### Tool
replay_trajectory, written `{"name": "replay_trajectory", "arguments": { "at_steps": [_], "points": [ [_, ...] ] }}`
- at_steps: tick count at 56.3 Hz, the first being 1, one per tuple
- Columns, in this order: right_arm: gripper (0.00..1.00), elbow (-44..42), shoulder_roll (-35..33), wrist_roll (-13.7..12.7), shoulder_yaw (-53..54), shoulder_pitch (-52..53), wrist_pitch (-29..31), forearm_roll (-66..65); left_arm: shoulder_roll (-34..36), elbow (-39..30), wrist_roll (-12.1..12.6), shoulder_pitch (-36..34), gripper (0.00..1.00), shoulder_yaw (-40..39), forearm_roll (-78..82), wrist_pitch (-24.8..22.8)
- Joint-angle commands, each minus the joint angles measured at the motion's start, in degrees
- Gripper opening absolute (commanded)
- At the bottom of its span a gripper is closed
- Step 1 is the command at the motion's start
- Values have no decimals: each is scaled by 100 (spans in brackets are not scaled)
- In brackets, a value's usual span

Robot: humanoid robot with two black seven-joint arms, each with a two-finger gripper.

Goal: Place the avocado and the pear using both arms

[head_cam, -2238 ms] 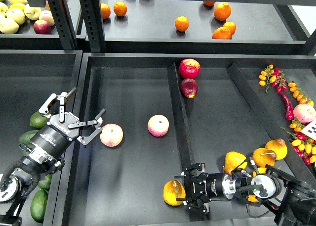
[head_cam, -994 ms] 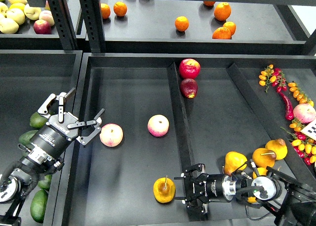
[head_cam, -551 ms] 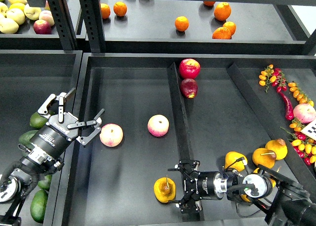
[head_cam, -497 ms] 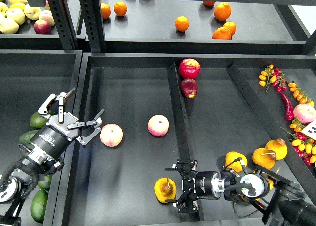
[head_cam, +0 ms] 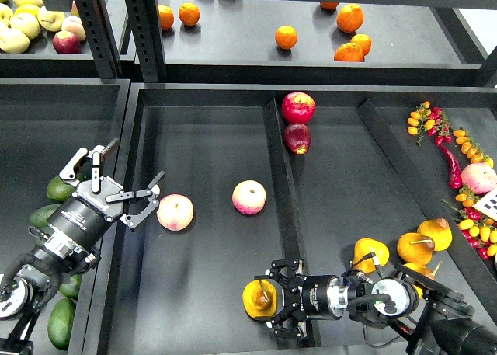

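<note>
A yellow-orange pear with a short stem lies in the middle bin, near its front edge. My right gripper is open, with its fingers spread on either side of the pear's right half. Several dark green avocados lie in the left bin, partly hidden under my left arm. My left gripper is open and empty. It hovers over the wall between the left bin and the middle bin, above the avocados and just left of a pink-cream fruit.
A second pink-cream fruit lies mid-bin. A divider separates the right section, which holds two red apples and more pears. Peppers and small tomatoes lie at the far right. Oranges sit on the back shelf.
The pear moved left and came to rest upright near the front edge. My right gripper followed it leftward across the divider and now straddles it. The left arm has not moved.
</note>
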Motion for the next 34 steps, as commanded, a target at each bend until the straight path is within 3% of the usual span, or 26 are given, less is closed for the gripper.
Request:
{"name": "replay_trajectory", "arguments": {
  "at_steps": [1,18,34],
  "points": [
    [56,-1,3,0,3,-46,3,23,0,9,0,6,99,0,0,0],
    [39,8,-24,0,12,-73,-5,217,0,9,0,6,99,0,0,0],
    [37,105,-76,0,56,-37,-5,375,0,9,0,32,99,0,0,0]
  ]
}}
